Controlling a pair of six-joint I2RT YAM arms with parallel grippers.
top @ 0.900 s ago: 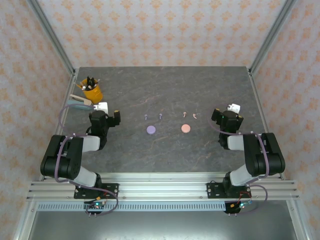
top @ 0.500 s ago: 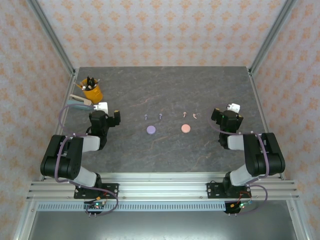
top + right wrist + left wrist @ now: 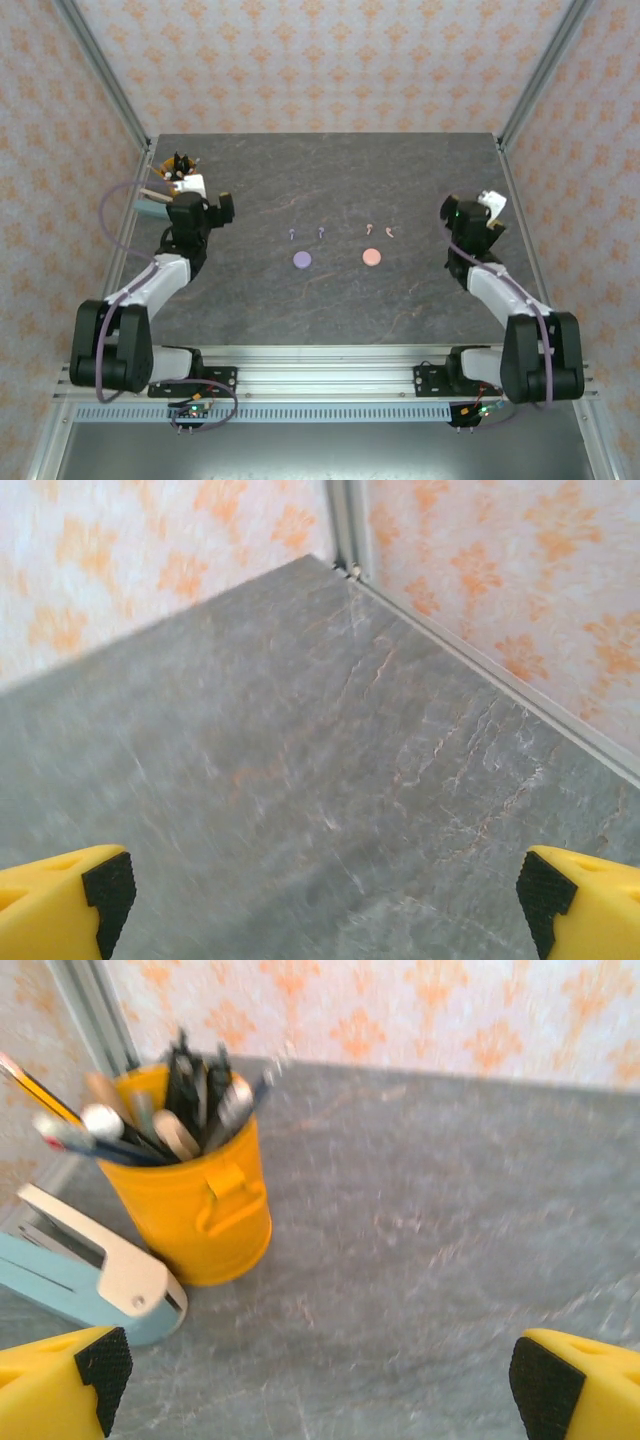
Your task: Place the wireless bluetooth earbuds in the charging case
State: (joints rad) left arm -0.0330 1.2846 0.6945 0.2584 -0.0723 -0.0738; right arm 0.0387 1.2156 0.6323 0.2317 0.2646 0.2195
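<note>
Two lilac earbuds [image 3: 291, 234] and two pink earbuds [image 3: 370, 229] lie in a loose row at mid-table, each apart from its neighbours. Just nearer the arms lie the round lilac case [image 3: 302, 260] and the pink case [image 3: 371, 257], separated from each other and from the buds. Bare grey table [image 3: 330, 170] surrounds this group on every side. The left gripper [image 3: 320, 1375], jaws spread wide and holding nothing, points at the far-left corner, where a yellow pen cup [image 3: 205, 1210] and a blue-and-cream stapler [image 3: 90, 1280] sit close to the frame post. The right gripper [image 3: 326, 892], likewise spread and holding nothing, faces the far-right corner, beside the edge rail [image 3: 500, 675]. Both grippers sit well apart from the buds.
</note>
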